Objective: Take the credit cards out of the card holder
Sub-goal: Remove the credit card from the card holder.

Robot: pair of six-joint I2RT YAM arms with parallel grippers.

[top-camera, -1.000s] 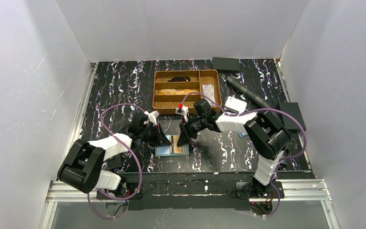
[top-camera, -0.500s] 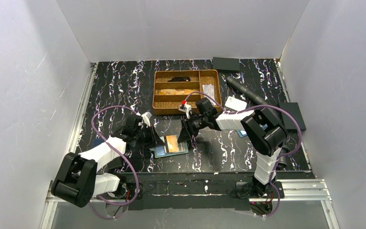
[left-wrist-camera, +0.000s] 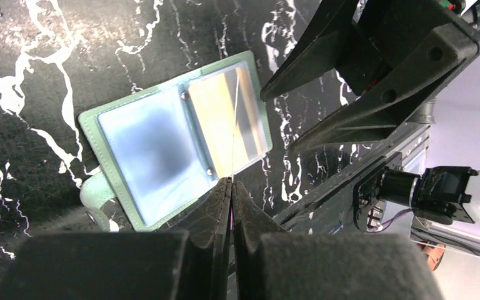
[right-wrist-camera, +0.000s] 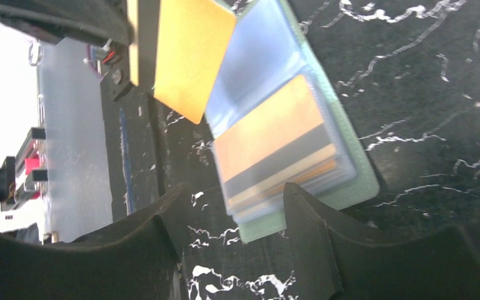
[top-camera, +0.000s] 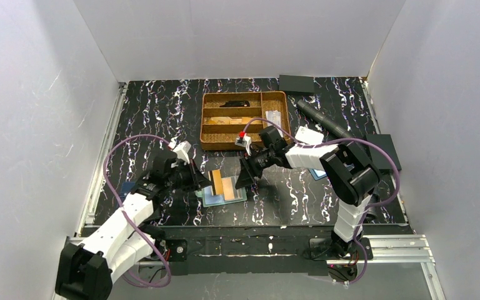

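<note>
The teal-green card holder (top-camera: 207, 201) lies open on the black marbled table, between the two grippers. My left gripper (top-camera: 201, 179) is shut on an orange-gold credit card (top-camera: 217, 181) and holds it on edge above the holder's left side. In the left wrist view this card (left-wrist-camera: 232, 131) shows only as a thin line running out from the left gripper (left-wrist-camera: 231, 182). From the right wrist it appears as a flat orange card (right-wrist-camera: 190, 56) above the holder (right-wrist-camera: 350, 187). Another orange card with a dark stripe (right-wrist-camera: 275, 137) sits in a clear pocket. My right gripper (right-wrist-camera: 234, 206) stands open at the holder's right edge.
A brown compartment tray (top-camera: 204, 125) with small items stands behind the holder. A black box (top-camera: 296, 83) and a black tube (top-camera: 325, 122) lie at the back right. A black block (top-camera: 381, 150) rests by the right wall. A blue item (top-camera: 127, 185) lies left of my left arm.
My left arm has risen, bringing the orange-gold card out over the holder. The right gripper has stayed at the holder's right edge, its jaws shifting slightly.
</note>
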